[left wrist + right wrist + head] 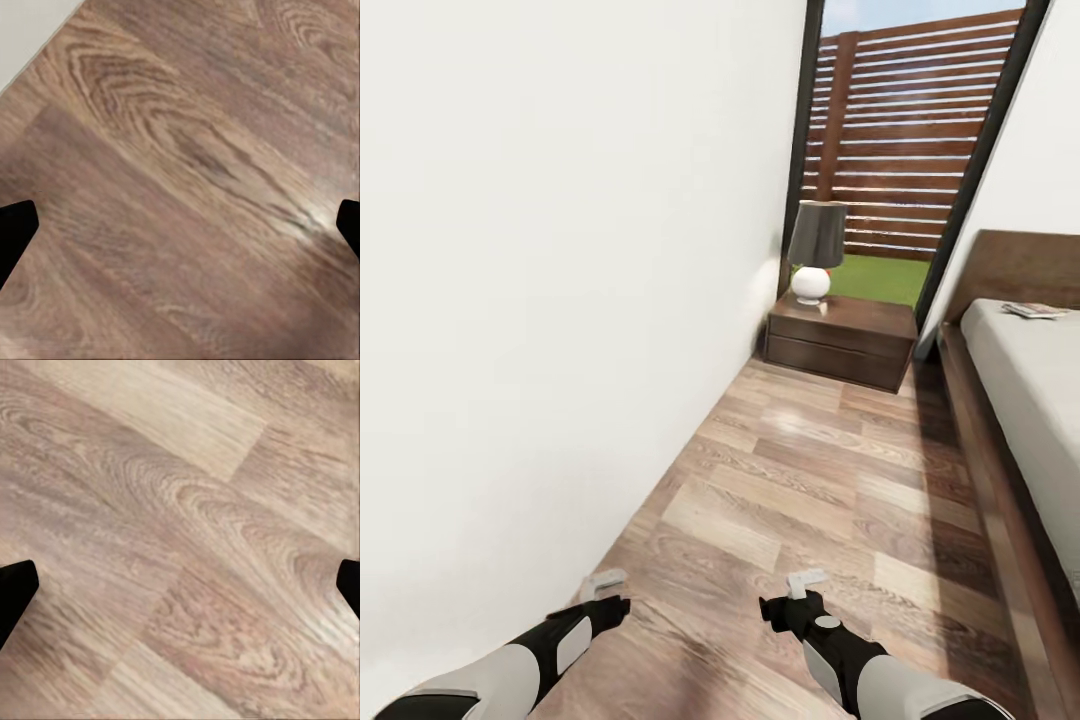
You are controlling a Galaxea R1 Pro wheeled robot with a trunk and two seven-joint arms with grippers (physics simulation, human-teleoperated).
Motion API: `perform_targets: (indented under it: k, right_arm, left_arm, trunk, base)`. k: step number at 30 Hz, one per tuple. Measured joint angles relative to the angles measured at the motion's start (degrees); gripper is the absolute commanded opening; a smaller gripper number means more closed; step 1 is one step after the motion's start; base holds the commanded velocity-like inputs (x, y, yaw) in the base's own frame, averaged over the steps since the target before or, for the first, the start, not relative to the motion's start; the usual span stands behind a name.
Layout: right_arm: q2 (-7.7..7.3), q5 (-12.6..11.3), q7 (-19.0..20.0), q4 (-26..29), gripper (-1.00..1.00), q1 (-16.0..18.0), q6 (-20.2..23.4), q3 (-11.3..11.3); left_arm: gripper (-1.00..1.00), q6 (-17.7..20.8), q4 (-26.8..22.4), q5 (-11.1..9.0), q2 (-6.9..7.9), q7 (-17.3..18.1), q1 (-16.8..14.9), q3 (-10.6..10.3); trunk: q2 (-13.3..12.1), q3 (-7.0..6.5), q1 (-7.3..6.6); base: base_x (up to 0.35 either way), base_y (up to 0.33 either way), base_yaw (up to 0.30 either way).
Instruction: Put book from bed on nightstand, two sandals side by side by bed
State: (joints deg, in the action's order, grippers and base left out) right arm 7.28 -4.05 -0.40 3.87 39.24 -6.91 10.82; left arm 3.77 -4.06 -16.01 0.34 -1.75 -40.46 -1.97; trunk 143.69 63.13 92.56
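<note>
Both claws hang low over the plank floor (800,480) at the near edge: the left claw (603,590) beside the white wall (540,300), the right claw (800,592) nearer the bed. Each wrist view shows dark fingertips at opposite edges with bare boards between, so both claws stand spread wide and hold nothing. Far down the narrow aisle, the nightstand (842,340) sits against the wall with a grey-shaded lamp (815,250) on its left part, before a tall window (905,150). At right runs the bed (1020,400); the book (1035,310) lies on the mattress at the far end, close to the headboard. No sandals can be made out. The step in hand looks to be the approach: roll straight up the aisle, keep clear of the bed frame, stop level with the book, and reach with the right arm.
</note>
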Motion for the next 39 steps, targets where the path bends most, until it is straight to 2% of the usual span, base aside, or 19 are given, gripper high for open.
perform_targets:
  k: [16, 33, 39]
  right_arm:
    - [0.00, 0.0, 0.0, 0.0, 1.00, 0.0, 0.0, 0.0]
    - [0.00, 0.0, 0.0, 0.0, 1.00, 0.0, 0.0, 0.0]
    - [0.01, 0.0, 0.0, 0.0, 1.00, 0.0, 0.0, 0.0]
  left_arm:
    - [1.00, 0.0, 0.0, 0.0, 0.04, 0.0, 0.0, 0.0]
    - [1.00, 0.0, 0.0, 0.0, 0.03, 0.0, 0.0, 0.0]
    - [1.00, 0.0, 0.0, 0.0, 0.03, 0.0, 0.0, 0.0]
  trunk:
    - [0.0, 0.00, 0.01]
    - [0.0, 0.00, 0.00]
    - [0.0, 0.00, 0.00]
  base:
    - [0.191, -0.024, -0.266]
    - [0.321, 0.000, -0.261]
    - [0.330, 0.000, -0.094]
